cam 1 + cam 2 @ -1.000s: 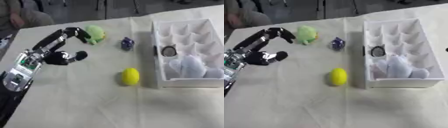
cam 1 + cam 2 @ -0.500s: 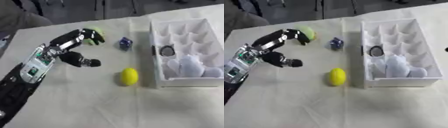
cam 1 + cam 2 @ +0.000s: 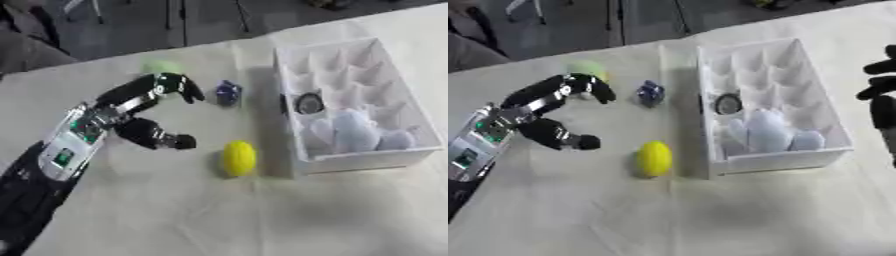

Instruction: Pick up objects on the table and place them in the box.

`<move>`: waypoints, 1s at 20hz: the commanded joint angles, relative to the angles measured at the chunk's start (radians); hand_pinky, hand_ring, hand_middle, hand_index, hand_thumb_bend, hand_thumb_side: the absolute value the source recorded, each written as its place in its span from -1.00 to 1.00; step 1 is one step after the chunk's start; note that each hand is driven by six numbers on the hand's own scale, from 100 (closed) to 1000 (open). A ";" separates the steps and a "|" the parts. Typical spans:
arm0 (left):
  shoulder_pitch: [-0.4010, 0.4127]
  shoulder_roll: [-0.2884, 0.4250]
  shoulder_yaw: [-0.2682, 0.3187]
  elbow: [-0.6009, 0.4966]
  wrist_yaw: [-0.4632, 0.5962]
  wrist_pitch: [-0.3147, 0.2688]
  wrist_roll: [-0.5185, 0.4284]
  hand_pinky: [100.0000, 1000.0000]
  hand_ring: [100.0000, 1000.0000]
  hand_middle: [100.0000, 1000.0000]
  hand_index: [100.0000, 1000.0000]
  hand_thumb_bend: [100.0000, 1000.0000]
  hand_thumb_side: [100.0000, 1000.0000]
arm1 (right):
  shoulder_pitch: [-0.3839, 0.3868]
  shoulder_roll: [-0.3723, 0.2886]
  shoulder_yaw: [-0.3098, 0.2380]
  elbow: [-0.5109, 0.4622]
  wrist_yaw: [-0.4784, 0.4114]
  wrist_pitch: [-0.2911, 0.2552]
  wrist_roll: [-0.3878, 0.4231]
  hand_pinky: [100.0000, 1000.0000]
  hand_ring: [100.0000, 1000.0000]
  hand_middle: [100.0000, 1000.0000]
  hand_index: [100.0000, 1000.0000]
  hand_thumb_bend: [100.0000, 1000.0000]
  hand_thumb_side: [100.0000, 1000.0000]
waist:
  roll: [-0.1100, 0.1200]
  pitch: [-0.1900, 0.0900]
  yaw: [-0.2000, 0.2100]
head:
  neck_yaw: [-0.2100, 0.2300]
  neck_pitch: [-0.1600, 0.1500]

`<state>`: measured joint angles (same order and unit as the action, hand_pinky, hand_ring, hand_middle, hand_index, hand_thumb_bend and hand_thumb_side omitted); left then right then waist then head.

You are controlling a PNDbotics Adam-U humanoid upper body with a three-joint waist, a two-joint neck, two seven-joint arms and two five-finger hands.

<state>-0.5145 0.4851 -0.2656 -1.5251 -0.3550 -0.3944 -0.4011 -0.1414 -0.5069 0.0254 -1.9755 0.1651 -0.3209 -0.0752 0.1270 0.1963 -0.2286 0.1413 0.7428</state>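
Note:
A yellow lemon-shaped object (image 3: 238, 157) lies on the cloth just left of the white divided box (image 3: 386, 152). A small dark blue object (image 3: 227, 93) sits further back, near the box's left wall. A light green object (image 3: 160, 67) lies behind my left hand (image 3: 144, 116), partly hidden by its fingers. My left hand hovers open, fingers arched toward the blue object and thumb pointing at the yellow one, holding nothing. The box holds a dark round item (image 3: 308, 103) and white crumpled things (image 3: 353, 133). My right hand (image 3: 882, 85) shows at the right edge, fingers curled, holding nothing.
The table is covered with a pale cloth (image 3: 219, 210). A person's sleeve (image 3: 26, 52) shows at the far left edge. Dark floor and chair legs lie beyond the table's far edge.
My left hand has travelled right, but is still beside the green object, left of the blue and yellow ones. The view has shifted too, and my right hand has come into sight at the right edge.

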 commanded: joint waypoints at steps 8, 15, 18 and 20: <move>-0.076 -0.070 -0.034 0.115 -0.170 -0.186 -0.167 0.78 0.42 0.47 0.62 0.63 0.18 | -0.017 -0.025 0.003 -0.024 -0.005 -0.006 0.009 0.44 0.06 0.35 0.81 -0.42 0.44 | -0.022 0.006 -0.015 | -0.007 -0.013; -0.106 -0.114 -0.037 0.142 -0.313 -0.259 -0.094 0.74 0.42 0.45 0.62 0.64 0.16 | -0.019 -0.026 0.005 -0.024 -0.008 -0.008 0.011 0.44 0.06 0.35 0.81 -0.42 0.44 | -0.022 0.005 -0.027 | -0.009 -0.016; -0.106 -0.128 -0.040 0.154 -0.360 -0.260 -0.027 0.73 0.42 0.45 0.61 0.64 0.15 | -0.020 -0.026 0.004 -0.024 -0.009 -0.009 0.011 0.44 0.06 0.35 0.81 -0.42 0.44 | -0.022 0.004 -0.029 | -0.010 -0.019; -0.108 -0.138 -0.047 0.167 -0.401 -0.267 -0.002 0.73 0.43 0.46 0.62 0.65 0.15 | -0.021 -0.026 0.005 -0.024 -0.010 -0.010 0.012 0.44 0.06 0.35 0.81 -0.42 0.45 | -0.023 0.005 -0.030 | -0.010 -0.020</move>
<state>-0.6037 0.3406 -0.3142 -1.3535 -0.7335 -0.6518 -0.4194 -0.1500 -0.5069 0.0324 -1.9755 0.1618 -0.3288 -0.0664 0.1270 0.1970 -0.2583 0.1326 0.7339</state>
